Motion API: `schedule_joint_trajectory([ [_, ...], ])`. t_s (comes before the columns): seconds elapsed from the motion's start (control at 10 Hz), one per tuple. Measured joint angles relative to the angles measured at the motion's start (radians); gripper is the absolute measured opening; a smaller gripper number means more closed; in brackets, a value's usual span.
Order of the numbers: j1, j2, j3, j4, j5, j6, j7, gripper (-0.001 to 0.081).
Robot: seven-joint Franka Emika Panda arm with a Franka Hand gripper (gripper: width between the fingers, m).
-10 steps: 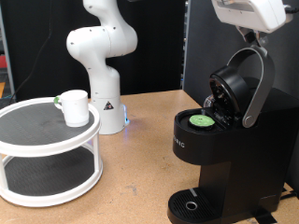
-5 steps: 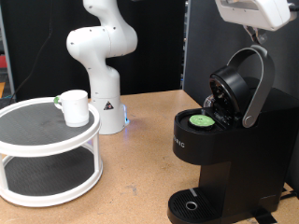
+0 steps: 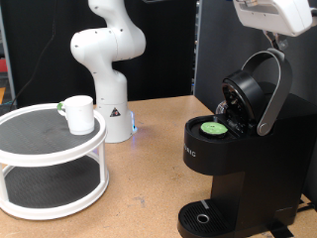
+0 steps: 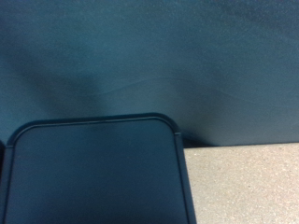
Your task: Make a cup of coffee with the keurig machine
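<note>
Black plastic, the large keurig machine (image 3: 233, 149) stands with its silver-grey handled lid raised and a green-topped pod (image 3: 213, 127) seated inside; the small white ceramic cup (image 3: 78, 114) sits well apart on a round two-tier white stand (image 3: 50, 164), so brewing now would likely spill onto the drip tray; the gripper's white body (image 3: 277, 12) hangs above the lid, fingers shut.

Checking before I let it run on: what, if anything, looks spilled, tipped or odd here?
Nothing stands out. The cup sits upright on the white stand, apart from the machine. The machine's lid is up with a green pod seated inside. No spills show. The fingers are partly in view.
</note>
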Motion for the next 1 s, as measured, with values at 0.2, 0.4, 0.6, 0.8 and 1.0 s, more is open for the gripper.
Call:
schedule_joint_trajectory([
  [0.2,0.0,0.005,0.01,0.0,-0.001,0.009,0.002,0.0007],
  [0.4,0.0,0.006,0.014,0.0,-0.001,0.01,0.002,0.0007],
  [0.6,0.0,0.005,0.015,0.002,0.004,0.01,0.002,0.0007],
  [0.8,0.0,0.002,0.016,0.004,0.01,0.01,0.002,0.0007],
  [1.0,0.0,0.001,0.017,0.005,0.01,0.007,0.002,0.0007],
])
